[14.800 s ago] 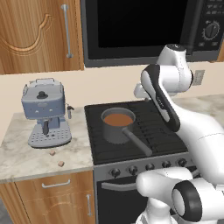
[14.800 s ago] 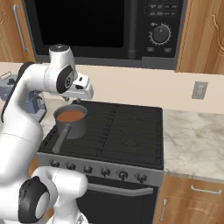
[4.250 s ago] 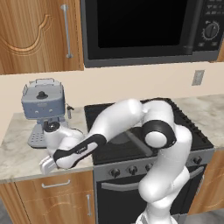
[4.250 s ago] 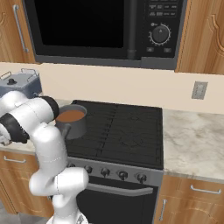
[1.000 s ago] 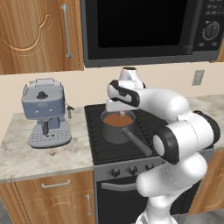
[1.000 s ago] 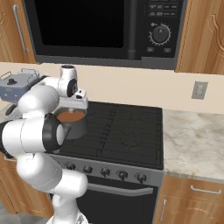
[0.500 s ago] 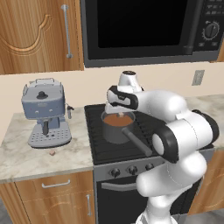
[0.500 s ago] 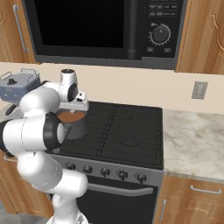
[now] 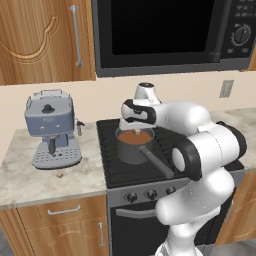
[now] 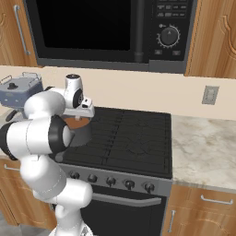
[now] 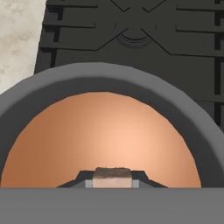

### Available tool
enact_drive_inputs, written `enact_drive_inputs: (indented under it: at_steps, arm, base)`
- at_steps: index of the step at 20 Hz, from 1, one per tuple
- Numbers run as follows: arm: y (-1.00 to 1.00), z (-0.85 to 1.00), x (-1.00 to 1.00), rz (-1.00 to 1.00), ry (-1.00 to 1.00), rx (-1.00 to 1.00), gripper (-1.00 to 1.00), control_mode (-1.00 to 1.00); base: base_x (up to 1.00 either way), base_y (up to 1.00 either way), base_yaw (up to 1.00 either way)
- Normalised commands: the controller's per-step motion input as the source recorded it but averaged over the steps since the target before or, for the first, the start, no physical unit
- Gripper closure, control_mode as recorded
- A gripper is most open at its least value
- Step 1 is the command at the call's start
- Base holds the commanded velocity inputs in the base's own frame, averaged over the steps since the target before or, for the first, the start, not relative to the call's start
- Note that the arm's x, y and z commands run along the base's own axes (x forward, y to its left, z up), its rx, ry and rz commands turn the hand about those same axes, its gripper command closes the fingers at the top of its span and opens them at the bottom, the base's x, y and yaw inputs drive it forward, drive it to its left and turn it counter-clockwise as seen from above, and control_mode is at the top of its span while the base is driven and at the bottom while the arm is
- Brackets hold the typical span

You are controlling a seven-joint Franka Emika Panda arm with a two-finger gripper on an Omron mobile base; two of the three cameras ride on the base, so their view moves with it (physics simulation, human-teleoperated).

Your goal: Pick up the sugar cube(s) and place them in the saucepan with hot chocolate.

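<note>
One cube (image 11: 112, 176) clamped in your gripper (image 11: 112, 181) over the pan (image 11: 26, 100); second cube (image 9: 59, 174) at the pan's 9 o'clock. Release high and you risk splashing.

The saucepan (image 11: 39, 100) mouth lay open directly below, its brown liquid unobstructed. The pan's handle (image 9: 159, 162) jutted toward 5 o'clock across the stove (image 9: 112, 165). The espresso machine (image 9: 51, 127) blocked the counter (image 9: 30, 182) at 9 o'clock; the microwave (image 9: 175, 35) capped headroom at 12.
</note>
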Motion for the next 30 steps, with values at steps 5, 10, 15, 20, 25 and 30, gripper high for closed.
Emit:
enact_drive_inputs:
  at_steps: [5, 10, 15, 20, 25, 30]
  arm:
    - [0.00, -0.01, 0.03, 0.00, 0.00, 0.00, 1.00, -1.00]
    - [0.00, 0.00, 0.00, 0.00, 0.00, 0.00, 1.00, -1.00]
    - [0.00, 0.00, 0.00, 0.00, 0.00, 0.00, 1.00, -1.00]
    - [0.00, 0.00, 0.00, 0.00, -0.02, 0.00, 1.00, -1.00]
    - [0.10, -0.01, -0.09, 0.00, 0.00, 0.00, 1.00, -1.00]
    - [0.03, -0.07, -0.19, 0.00, 0.00, 0.00, 1.00, -1.00]
  base:
    - [0.00, 0.00, 0.00]
    - [0.00, 0.00, 0.00]
    - [0.00, 0.00, 0.00]
    - [0.00, 0.00, 0.00]
    - [0.00, 0.00, 0.00]
    - [0.00, 0.00, 0.00]
